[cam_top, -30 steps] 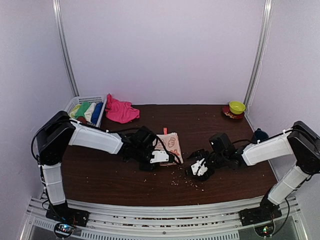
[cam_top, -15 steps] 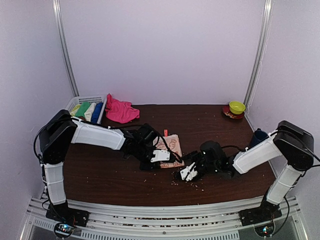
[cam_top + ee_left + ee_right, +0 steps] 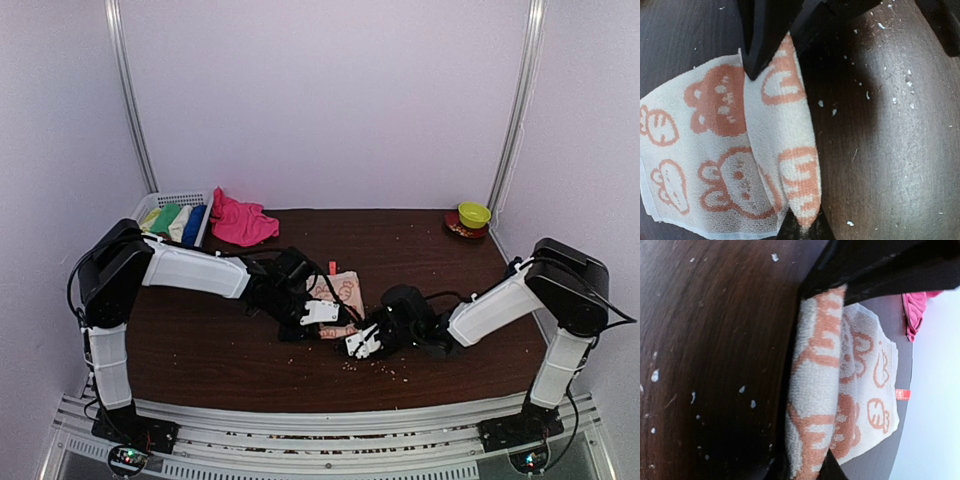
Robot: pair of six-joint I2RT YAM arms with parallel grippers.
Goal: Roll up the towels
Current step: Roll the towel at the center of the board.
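A white towel with peach-orange animal pattern lies flat mid-table, its near edge turned up into a short roll. My left gripper is shut on one end of that roll. My right gripper is shut on the opposite end, so the two grippers face each other along the roll. A hot pink towel lies crumpled at the back left, also showing in the right wrist view. Green, blue and cream towels sit in the basket.
A white mesh basket stands at the back left corner beside the pink towel. A yellow-green bowl on a red saucer sits at the back right. Pale crumbs are scattered on the dark table near the grippers.
My right arm has swung left to the towel and its jaws have closed on the roll's end. The left gripper has kept its hold, shifting slightly.
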